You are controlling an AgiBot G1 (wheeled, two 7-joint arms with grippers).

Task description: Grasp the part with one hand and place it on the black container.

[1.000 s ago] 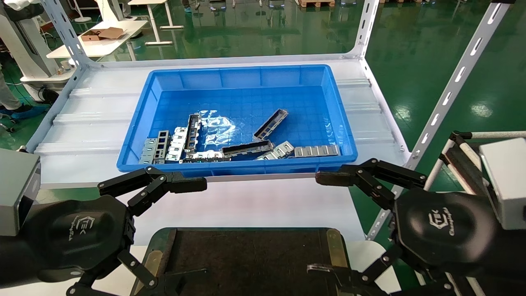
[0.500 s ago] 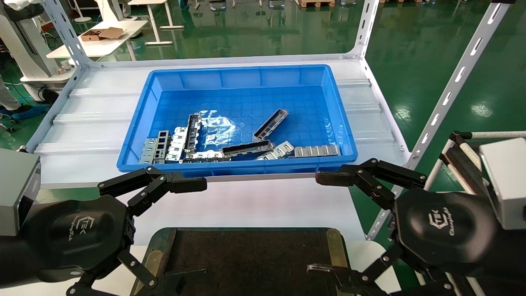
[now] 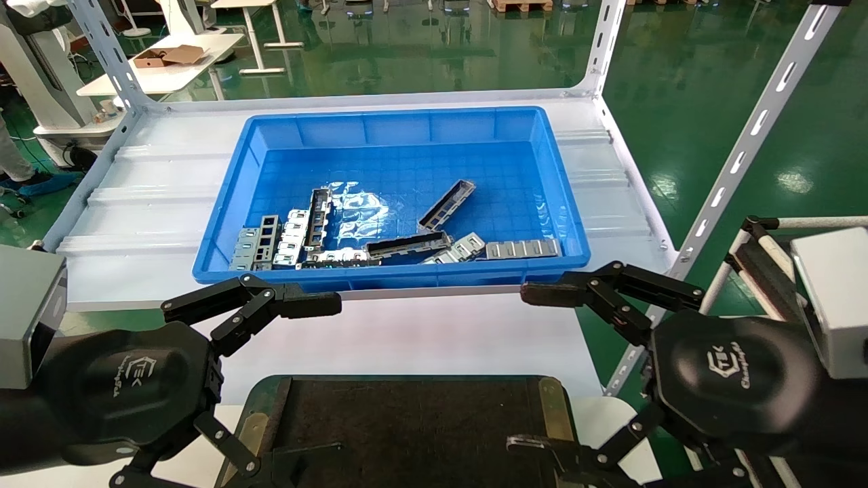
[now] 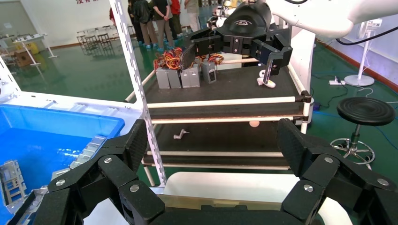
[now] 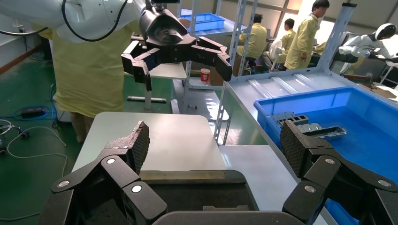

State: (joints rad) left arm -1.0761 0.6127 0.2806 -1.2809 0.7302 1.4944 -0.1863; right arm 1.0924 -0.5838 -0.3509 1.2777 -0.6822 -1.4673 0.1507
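Blue plastic bin on the white shelf, holding a loose heap of grey metal pieces along its near wall. One slim channel part lies alone and slanted near the bin's middle, apart from the heap; a second slim frame lies among the shorter, wider flat pieces at the near side. The black container sits at the near edge of the scene, below the shelf front, with nothing on it. The left gripper hangs at the near left and the right gripper at the near right, both short of the bin, both with fingers spread wide and holding nothing; each wrist view confirms its own fingers well apart, with the other arm's gripper farther off.

Step in hand, as judged: reaching for a part, not yet begun. The isolated slanted part looks the easiest pick, since no neighbour touches it. Either arm might take it; the right appears a little nearer. A good approach would come down from above with the fingers turned across the part's narrow width and closing near its mid-length, so it lifts level. The thin metal may slide on the smooth bin floor, so the closing should be centred and the lift should clear the bin's near wall before carrying back to the container.
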